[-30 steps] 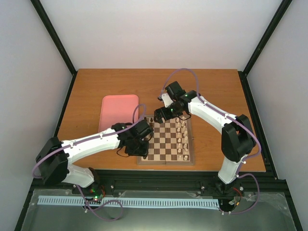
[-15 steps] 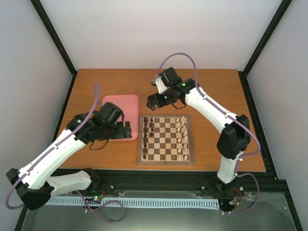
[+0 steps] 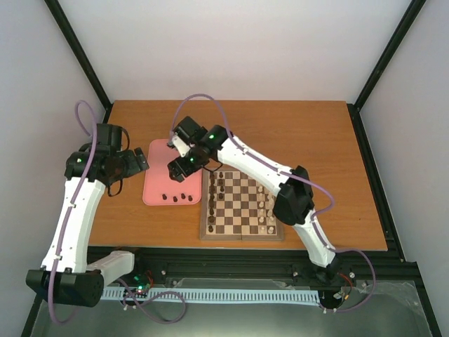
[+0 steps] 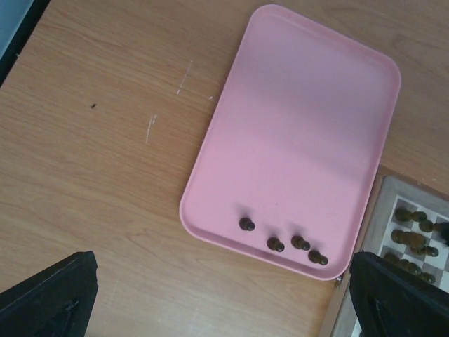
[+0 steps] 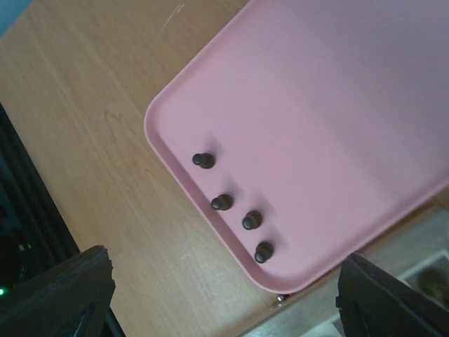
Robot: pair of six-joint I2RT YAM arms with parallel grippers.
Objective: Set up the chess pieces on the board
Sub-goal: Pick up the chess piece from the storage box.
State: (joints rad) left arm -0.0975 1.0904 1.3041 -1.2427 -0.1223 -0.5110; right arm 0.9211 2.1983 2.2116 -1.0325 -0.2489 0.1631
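Pink tray point(image 3: 156, 175) at the board's point(image 3: 240, 211) ten o'clock holds four dark pieces point(image 3: 175, 198); the right tool point(image 3: 175, 170), spread wide above, should pinch one next.

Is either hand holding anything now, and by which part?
Nothing is held. The left hand and the right hand are both open and empty. Four chess pieces sit untouched on the pink tray.

Pink tray point(image 4: 302, 140); wooden table point(image 3: 302, 126)
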